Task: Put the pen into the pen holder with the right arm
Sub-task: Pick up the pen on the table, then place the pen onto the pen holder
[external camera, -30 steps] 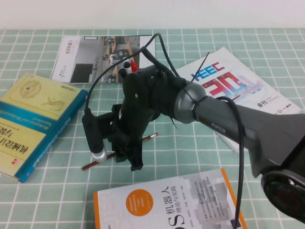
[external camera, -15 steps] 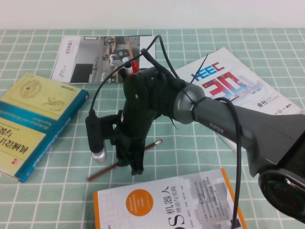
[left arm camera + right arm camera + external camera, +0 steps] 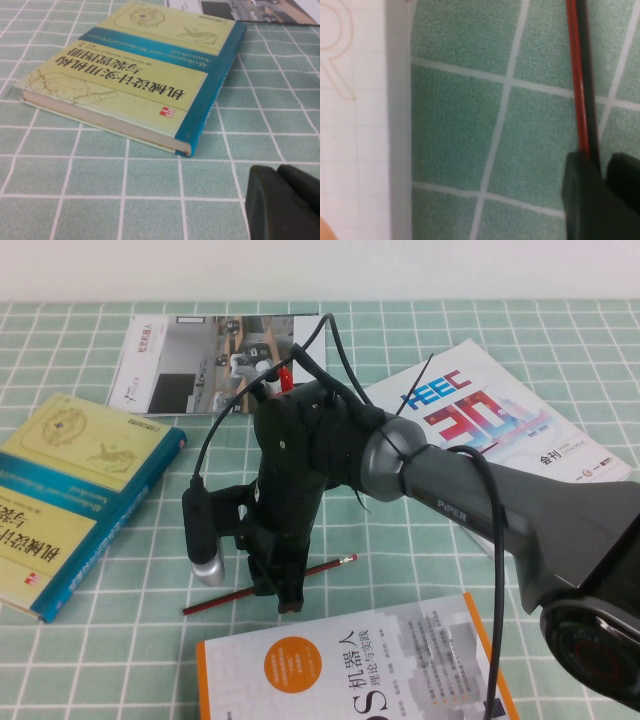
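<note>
From high up we see our right gripper (image 3: 280, 590) down at the table (image 3: 420, 540), right over the pen (image 3: 320, 570). The pen lies flat on the green squares, between the white book (image 3: 480, 430) and the orange book (image 3: 330, 670). Its red tip points to the white book. The pen holder (image 3: 272, 380) stands farther back, mostly hidden behind our right arm (image 3: 450, 500); only pens sticking out of its top show, near the flyer (image 3: 190, 360). From our left wrist we see the yellow and blue book (image 3: 145, 75) lying flat, and our left gripper (image 3: 285, 202) is a dark lump in the corner, well away from the pen. Its fingers look pressed together with nothing between them. From our right wrist we see the pen as a thin red and dark line running into the gap between our two black fingers (image 3: 582, 195). The fingers sit on both sides of it and look close, but we cannot tell if they pinch it yet. We think the pen is very light, stiff and smooth, so it may roll or slip. We think the middle is the best place to hold it, so it does not tip.
</note>
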Controlling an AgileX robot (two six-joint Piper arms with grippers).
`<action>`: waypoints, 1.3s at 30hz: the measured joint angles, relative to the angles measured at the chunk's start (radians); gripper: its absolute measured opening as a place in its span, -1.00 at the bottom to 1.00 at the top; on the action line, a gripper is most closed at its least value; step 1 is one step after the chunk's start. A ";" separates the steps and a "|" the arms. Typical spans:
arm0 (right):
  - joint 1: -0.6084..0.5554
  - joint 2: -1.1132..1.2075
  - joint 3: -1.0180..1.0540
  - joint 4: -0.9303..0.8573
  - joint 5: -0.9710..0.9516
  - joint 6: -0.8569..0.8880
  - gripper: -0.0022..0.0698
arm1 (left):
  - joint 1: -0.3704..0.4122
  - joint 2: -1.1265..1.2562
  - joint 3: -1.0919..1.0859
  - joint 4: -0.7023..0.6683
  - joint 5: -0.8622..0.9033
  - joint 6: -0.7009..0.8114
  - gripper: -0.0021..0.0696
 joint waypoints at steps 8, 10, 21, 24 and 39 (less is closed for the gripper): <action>0.000 0.000 -0.002 -0.008 0.002 0.012 -0.71 | 0.000 0.000 0.000 0.000 0.000 0.000 -0.95; 0.000 0.000 -0.002 -0.009 0.002 0.012 -0.73 | 0.000 0.000 0.000 0.000 0.000 0.000 -0.95; 0.001 0.000 -0.002 -0.013 0.006 0.056 -0.90 | 0.000 0.000 0.000 0.000 0.000 0.000 -0.95; 0.001 0.000 -0.002 -0.014 0.006 0.070 -0.90 | 0.000 0.000 0.000 0.000 0.000 0.000 -0.95; -0.003 -0.131 0.008 -0.067 0.055 0.177 -0.91 | 0.000 0.000 0.000 0.000 0.000 0.000 -0.95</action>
